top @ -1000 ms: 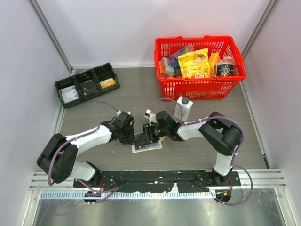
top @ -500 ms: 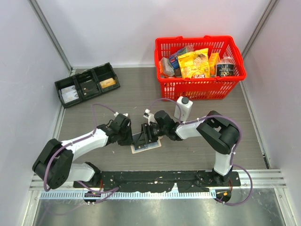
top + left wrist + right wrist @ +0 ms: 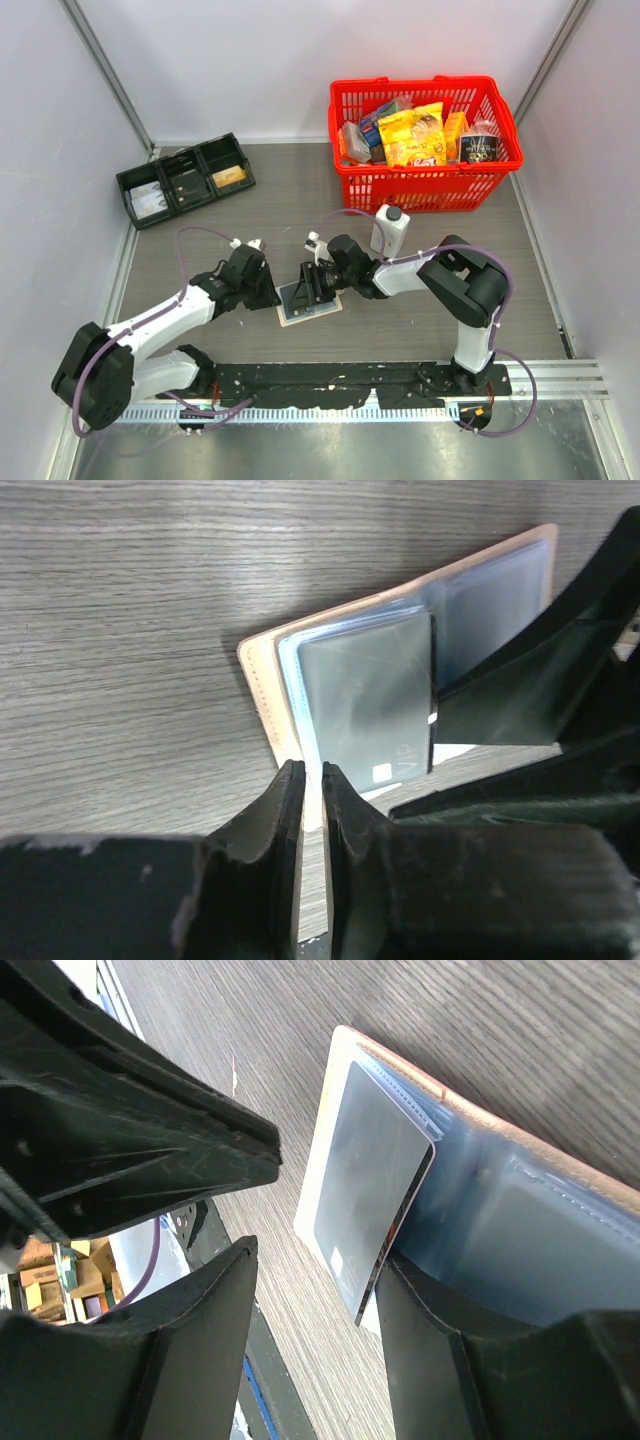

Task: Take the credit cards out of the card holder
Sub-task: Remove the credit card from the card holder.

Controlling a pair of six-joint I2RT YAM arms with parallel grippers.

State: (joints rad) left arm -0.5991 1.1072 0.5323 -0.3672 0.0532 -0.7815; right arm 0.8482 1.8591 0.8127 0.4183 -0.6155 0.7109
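Under right tool (image 3: pixel 320 1260), seemingly touching: card holder (image 3: pixel 520 1230); left tool (image 3: pixel 311 772) beside.

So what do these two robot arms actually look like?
Both match: white tubular links between chunky black joints, bolted to a black base plate. A thin purple cable loops along the left arm and another along the right arm. The left gripper and right gripper are matte black, with two flat tapering fingers. No markings show.
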